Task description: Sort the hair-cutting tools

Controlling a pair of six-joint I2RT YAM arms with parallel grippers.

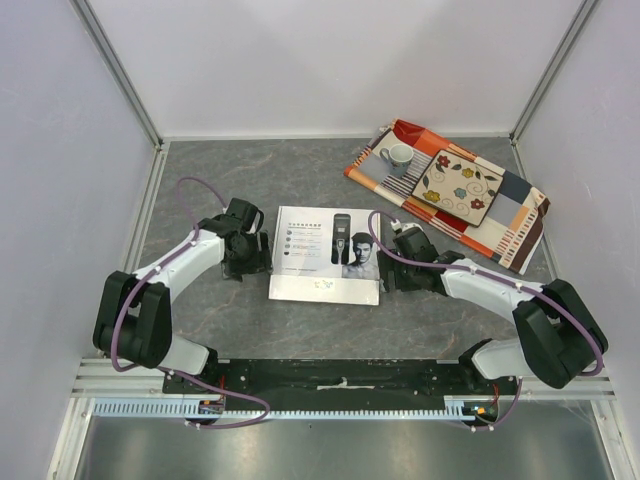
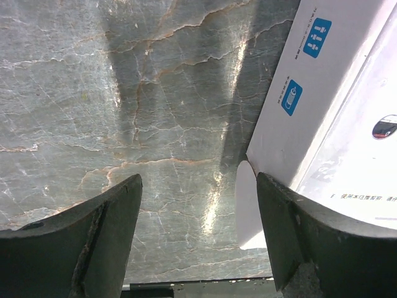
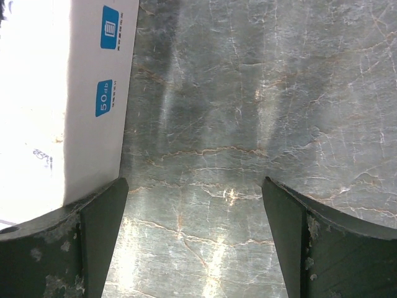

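Hair-cutting tools: none lies loose in view. I see only a clipper printed on the lid of the white box, so I judge the real ones are shut inside it, between my two sets of fingers.

Left gripper: spread wide, grasping nothing, with bare table between the fingers. The box's side wall and a rounded tuck flap sit just beside the inner face of the inboard finger; whether they touch I cannot tell.

Right gripper: fully spread and empty. The box's opposite side wall lies against or just over its inboard finger, while the outboard finger stands well apart from it over bare stone.

Step in hand, as I judge it: bracing the box from both flanks to open it. To do it well I would hold one side fixed as a stop and bring the other's inboard finger under the flap edge rather than onto the lid. I would move slowly, since light cardboard will likely slide on the smooth top.

Open room: bare table outboard of each gripper, and beyond the fingertips past the box's far edge. Farther off, beyond the right fingers, a patterned cloth bearing a mug and a flowered square mat narrows that side. The enclosure walls bound the rest.
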